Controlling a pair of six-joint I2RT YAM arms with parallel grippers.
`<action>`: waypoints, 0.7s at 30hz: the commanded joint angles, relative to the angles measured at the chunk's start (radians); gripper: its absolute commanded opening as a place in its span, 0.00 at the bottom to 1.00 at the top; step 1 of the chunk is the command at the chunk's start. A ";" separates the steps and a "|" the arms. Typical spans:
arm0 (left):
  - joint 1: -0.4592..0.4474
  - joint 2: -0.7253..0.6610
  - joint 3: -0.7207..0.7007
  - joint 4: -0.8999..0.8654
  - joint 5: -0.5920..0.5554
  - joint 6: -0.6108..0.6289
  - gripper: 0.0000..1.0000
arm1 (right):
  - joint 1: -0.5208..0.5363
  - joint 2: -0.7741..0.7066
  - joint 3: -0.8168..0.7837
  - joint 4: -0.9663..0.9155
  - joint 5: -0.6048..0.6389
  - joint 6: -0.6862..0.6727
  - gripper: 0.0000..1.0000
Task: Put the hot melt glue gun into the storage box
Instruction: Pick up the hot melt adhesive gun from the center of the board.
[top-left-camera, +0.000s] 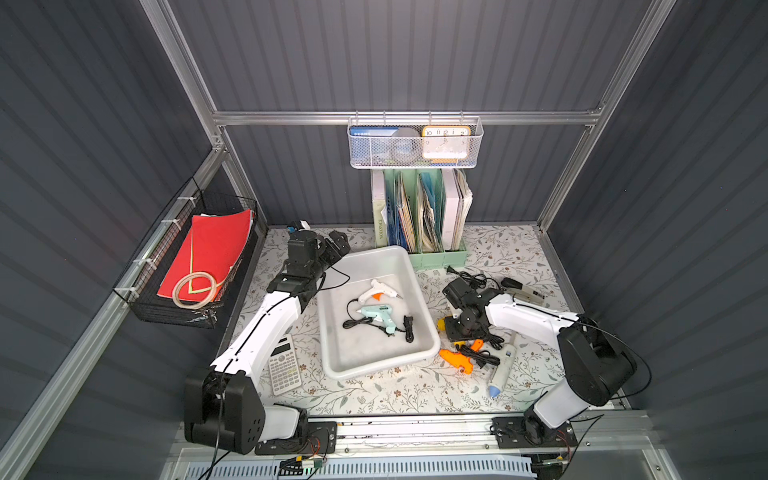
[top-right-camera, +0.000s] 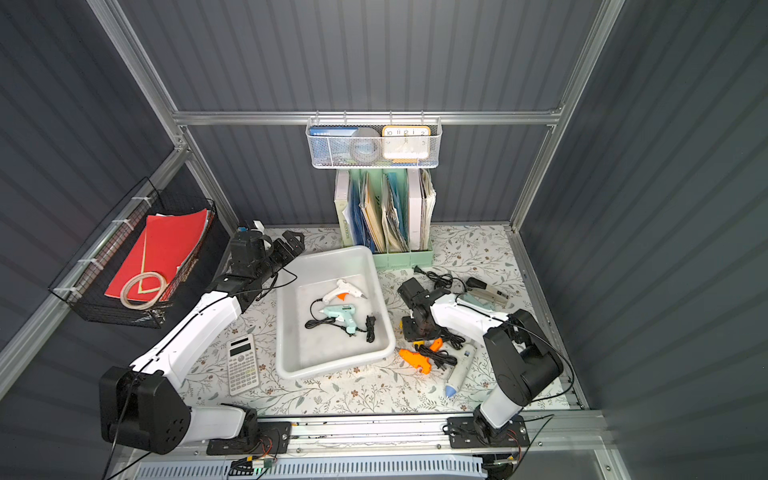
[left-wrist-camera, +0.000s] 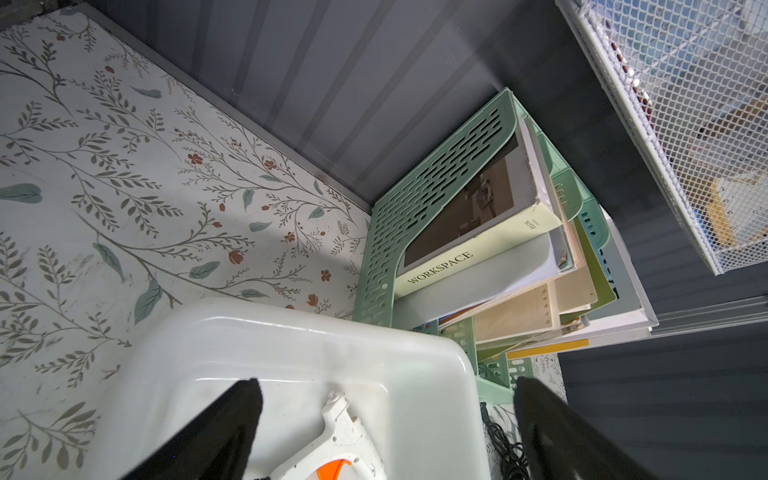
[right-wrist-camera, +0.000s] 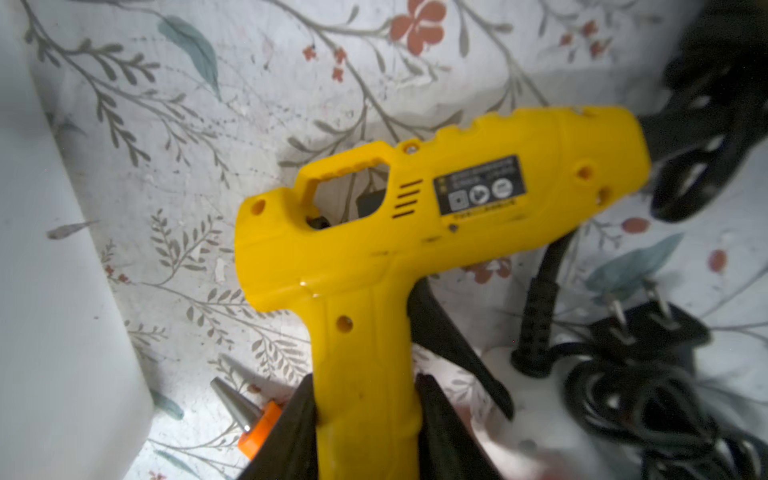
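Yellow plastic hot melt glue gun: right fingers pinch handle for lift into white plastic storage box; left fingers wide, empty.

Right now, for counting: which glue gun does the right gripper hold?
The yellow glue gun, handle in the right gripper; the white gun and mint gun lie in the storage box.

Cool, even overhead light casts soft shadows. Both top views are sharp but bow at the edges. The right wrist view slightly blurs the yellow plastic hot melt glue gun.
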 joint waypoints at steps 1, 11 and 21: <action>0.003 -0.030 -0.009 0.001 -0.021 -0.007 1.00 | -0.012 -0.012 0.007 0.020 0.037 0.002 0.18; 0.003 -0.030 0.011 -0.020 -0.042 -0.022 1.00 | -0.013 -0.107 0.021 0.036 0.118 -0.014 0.00; 0.002 -0.052 0.013 -0.004 -0.019 -0.030 1.00 | -0.013 -0.307 0.025 0.079 0.263 -0.038 0.00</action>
